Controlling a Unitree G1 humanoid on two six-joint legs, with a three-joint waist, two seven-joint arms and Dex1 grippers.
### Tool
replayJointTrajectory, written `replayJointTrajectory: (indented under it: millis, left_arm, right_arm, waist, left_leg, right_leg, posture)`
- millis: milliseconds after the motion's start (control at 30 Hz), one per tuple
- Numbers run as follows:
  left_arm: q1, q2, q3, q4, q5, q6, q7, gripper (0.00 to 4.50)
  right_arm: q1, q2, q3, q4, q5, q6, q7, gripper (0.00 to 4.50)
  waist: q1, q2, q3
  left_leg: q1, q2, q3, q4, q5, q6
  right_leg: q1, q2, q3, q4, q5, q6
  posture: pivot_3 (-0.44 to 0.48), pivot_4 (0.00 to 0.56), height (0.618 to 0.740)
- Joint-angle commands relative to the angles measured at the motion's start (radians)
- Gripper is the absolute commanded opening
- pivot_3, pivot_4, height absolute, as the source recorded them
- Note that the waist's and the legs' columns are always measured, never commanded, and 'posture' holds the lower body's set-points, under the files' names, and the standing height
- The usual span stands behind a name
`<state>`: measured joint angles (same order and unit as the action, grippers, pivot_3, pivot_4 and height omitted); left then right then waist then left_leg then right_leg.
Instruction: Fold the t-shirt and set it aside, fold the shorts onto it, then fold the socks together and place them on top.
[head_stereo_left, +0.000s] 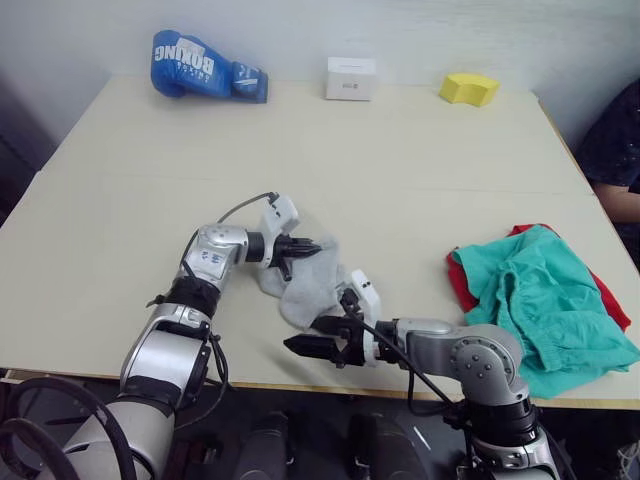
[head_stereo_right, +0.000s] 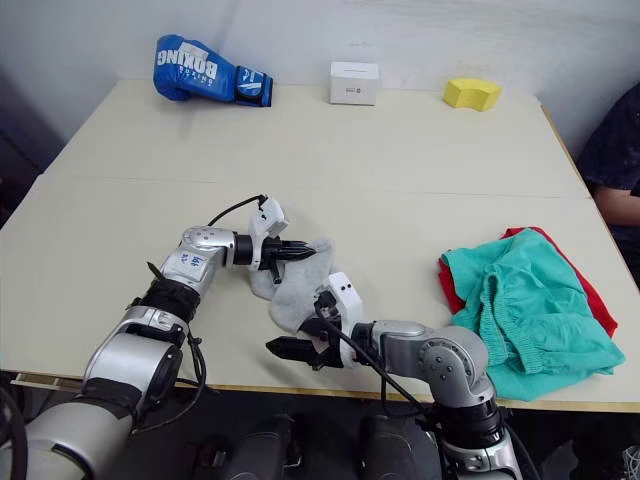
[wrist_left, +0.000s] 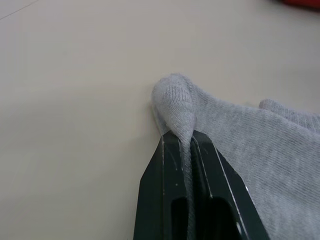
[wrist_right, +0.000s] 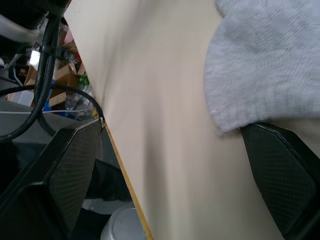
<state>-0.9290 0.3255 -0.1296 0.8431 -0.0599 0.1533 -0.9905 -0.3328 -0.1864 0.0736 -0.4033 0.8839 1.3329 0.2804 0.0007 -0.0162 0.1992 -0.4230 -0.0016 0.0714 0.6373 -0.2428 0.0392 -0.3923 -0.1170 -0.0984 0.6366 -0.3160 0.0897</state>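
Near the middle of the desk's (head_stereo_left: 120, 170) front edge, the socks (head_stereo_left: 308, 282) lie as one grey heap, long axis running from the far end, where my left end effector (head_stereo_left: 310, 246) has them, toward the front edge, where my right end effector (head_stereo_left: 312, 346) waits.

Left end effector: clenched on a pinch of sock cloth at the far end; the left wrist view shows knit squeezed up between the two black fingers (wrist_left: 167, 200).

Right end effector: released, jaws spread wide; one finger (wrist_right: 285, 175) sits just at the near end of the socks, the other out toward the front edge. Not gripping anything.

Key relation: the socks' free end lies immediately ahead of the right end effector, so I judge the right arm takes that end.

The shorts (head_stereo_left: 540, 300) lie on the t-shirt (head_stereo_left: 462, 285) at the right edge, close beside the right arm. I judge that stack done; socks are the step in hand
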Motion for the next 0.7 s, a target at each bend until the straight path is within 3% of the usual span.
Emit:
replayJointTrajectory:
  millis: [33,167,267,600,633,700]
  left_arm:
    - [0.03,0.005,0.015,-0.049,-0.008,0.022,0.013,0.04]
    - [0.057,0.012,0.028,-0.096,-0.017,0.049,0.027,0.04]
    - [0.069,0.017,0.035,-0.121,-0.019,0.065,0.033,0.0]
    - [0.085,0.016,0.06,-0.171,-0.035,0.083,0.059,0.0]
    - [0.089,0.016,0.069,-0.189,-0.043,0.092,0.066,0.0]
    - [0.103,0.019,0.085,-0.239,-0.059,0.115,0.074,0.0]
  right_arm:
    - [0.005,-0.015,-0.016,0.026,-0.049,-0.012,-0.036,4.5]
    - [0.007,0.019,0.008,0.049,-0.091,-0.054,-0.069,4.5]
    - [0.014,0.031,0.024,0.062,-0.117,-0.079,-0.076,3.89]
    - [0.043,0.04,0.048,0.086,-0.153,-0.124,-0.049,0.3]
    - [0.045,0.042,0.038,0.082,-0.147,-0.122,-0.046,0.01]
    - [0.053,0.042,0.012,0.067,-0.115,-0.111,-0.028,0.01]
  waist:
    - [-0.001,0.0,0.0]
    - [-0.002,0.0,0.0]
    - [-0.003,0.0,-0.001]
    - [-0.005,-0.003,-0.003]
    - [-0.005,-0.006,-0.004]
    - [-0.004,-0.008,-0.005]
  left_leg:
    - [0.0,0.0,0.0,0.0,0.0,0.0]
    - [0.001,0.0,0.0,0.0,0.0,0.0]
    - [0.001,0.0,0.0,0.0,0.0,-0.001]
    - [0.002,0.0,0.0,-0.001,0.001,-0.001]
    - [0.002,0.001,0.0,-0.001,0.001,-0.001]
    - [0.002,0.001,0.0,-0.001,0.001,-0.001]
  right_leg:
    - [0.0,0.0,0.0,0.0,0.0,0.0]
    - [0.0,0.0,0.001,0.0,0.0,0.0]
    - [0.0,0.0,0.001,0.001,0.0,0.0]
    - [0.0,0.0,0.008,0.0,0.0,0.0]
    - [0.0,0.0,0.008,0.0,0.0,0.0]
    - [0.0,0.0,0.009,0.0,0.0,0.0]
  posture:
    - [0.0,0.15,0.74]
    - [0.0,0.15,0.74]
    - [0.0,0.15,0.74]
    - [0.0,0.15,0.74]
    - [0.0,0.15,0.74]
    - [0.0,0.15,0.74]
